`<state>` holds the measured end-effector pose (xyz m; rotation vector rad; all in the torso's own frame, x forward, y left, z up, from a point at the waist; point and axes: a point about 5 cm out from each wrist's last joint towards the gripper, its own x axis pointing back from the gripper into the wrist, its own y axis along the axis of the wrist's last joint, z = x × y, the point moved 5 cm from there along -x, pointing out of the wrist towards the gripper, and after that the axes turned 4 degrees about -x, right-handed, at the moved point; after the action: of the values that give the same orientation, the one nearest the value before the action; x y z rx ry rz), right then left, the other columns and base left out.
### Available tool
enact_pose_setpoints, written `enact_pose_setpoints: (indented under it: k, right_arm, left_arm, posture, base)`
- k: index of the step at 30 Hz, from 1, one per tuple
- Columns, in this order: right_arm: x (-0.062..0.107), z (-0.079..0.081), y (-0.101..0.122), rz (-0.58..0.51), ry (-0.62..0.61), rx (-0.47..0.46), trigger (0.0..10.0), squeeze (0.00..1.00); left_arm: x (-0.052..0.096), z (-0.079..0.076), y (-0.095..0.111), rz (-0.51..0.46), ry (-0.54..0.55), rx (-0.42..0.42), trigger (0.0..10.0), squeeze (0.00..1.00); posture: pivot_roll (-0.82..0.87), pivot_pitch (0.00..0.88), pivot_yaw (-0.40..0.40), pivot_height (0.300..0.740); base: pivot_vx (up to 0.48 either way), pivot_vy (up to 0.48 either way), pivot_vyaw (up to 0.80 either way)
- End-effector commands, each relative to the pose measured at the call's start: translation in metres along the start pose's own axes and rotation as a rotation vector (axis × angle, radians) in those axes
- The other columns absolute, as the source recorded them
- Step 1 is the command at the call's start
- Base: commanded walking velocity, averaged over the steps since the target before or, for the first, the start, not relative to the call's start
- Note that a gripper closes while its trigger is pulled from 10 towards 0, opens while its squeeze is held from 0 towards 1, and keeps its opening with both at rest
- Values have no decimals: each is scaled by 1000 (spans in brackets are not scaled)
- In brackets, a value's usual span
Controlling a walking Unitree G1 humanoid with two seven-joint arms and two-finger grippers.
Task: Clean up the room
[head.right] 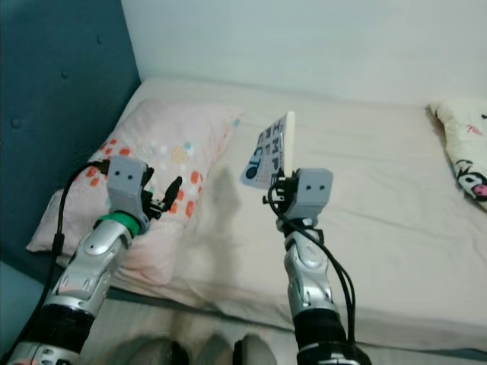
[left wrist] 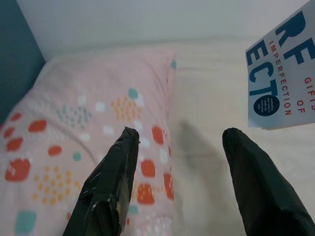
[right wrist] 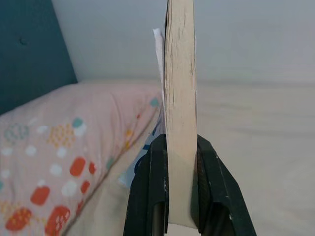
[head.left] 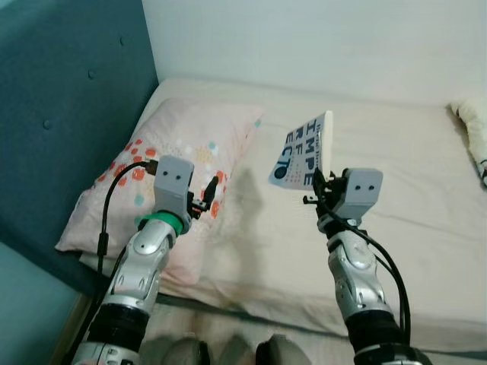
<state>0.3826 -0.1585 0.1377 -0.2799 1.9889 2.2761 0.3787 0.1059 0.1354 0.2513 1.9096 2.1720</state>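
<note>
The blue-and-white paperback book (head.left: 303, 150), light but floppy, is riding upright above the cream bed (head.left: 426, 228), my right gripper (right wrist: 179, 162) pinching its page edge, my left gripper (left wrist: 197, 162) hanging open and empty beside the spotted pink pillow (head.left: 183, 152).

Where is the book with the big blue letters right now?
The book is held up in the air by the right gripper, above the middle of the bed and just right of the spotted pink pillow.
</note>
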Motion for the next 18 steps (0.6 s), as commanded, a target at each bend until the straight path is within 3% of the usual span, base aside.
enact_pose_setpoints:
  k: [1,6,10,11,12,13,18]
  right_arm:
    - [2,0,1,-8,-1,-9,10000,0]
    - [2,2,0,-11,4,-18,10000,0]
    - [3,15,8,-27,74,-176,10000,0]
    - [4,24,16,-39,131,-307,10000,0]
    - [4,24,16,-39,131,-307,10000,0]
    - [8,39,33,-72,241,-552,10000,0]
    - [12,42,37,-79,278,-681,10000,0]
  left_arm:
    - [4,0,-11,35,-1,-5,10000,0]
    - [4,0,-12,38,0,-7,10000,0]
    - [4,0,-12,39,0,-8,10000,0]
    - [4,0,-12,39,0,-8,10000,0]
    - [4,0,-12,39,0,-8,10000,0]
    - [5,0,-13,41,-2,-9,10000,0]
    - [6,0,-13,44,-6,-11,10000,0]
  posture:
    - [9,63,72,622]
    - [12,67,71,622]
    - [14,69,73,622]
    - [12,69,73,622]
    - [12,69,73,622]
    - [10,74,79,622]
    - [12,80,86,622]
  base:
    - [0,0,0]
    - [0,0,0]
    - [0,0,0]
    - [0,0,0]
    - [0,0,0]
    - [0,0,0]
    - [0,0,0]
